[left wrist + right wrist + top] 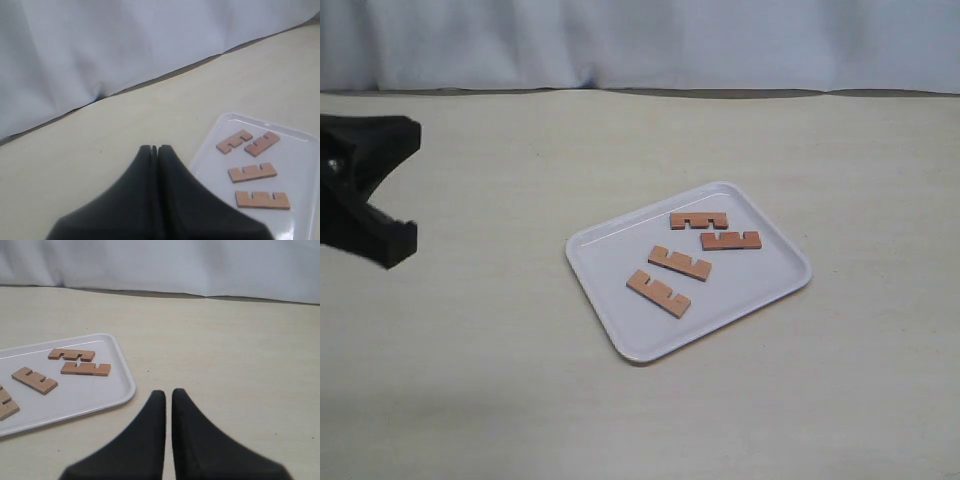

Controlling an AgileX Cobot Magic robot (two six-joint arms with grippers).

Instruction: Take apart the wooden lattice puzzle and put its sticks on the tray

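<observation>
On the tray (760, 270), four loose sticks (679, 263); left fingers (145, 190) partly cropped

Pale beige table (470, 380) — white tray (760, 275) flat on it, right of centre.

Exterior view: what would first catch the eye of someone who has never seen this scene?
The white tray, right of the middle of the table, stands out first, with four reddish-brown notched sticks lying flat and apart on it. Next comes the black left gripper at the left edge of that view, away from the tray and holding nothing.
</observation>
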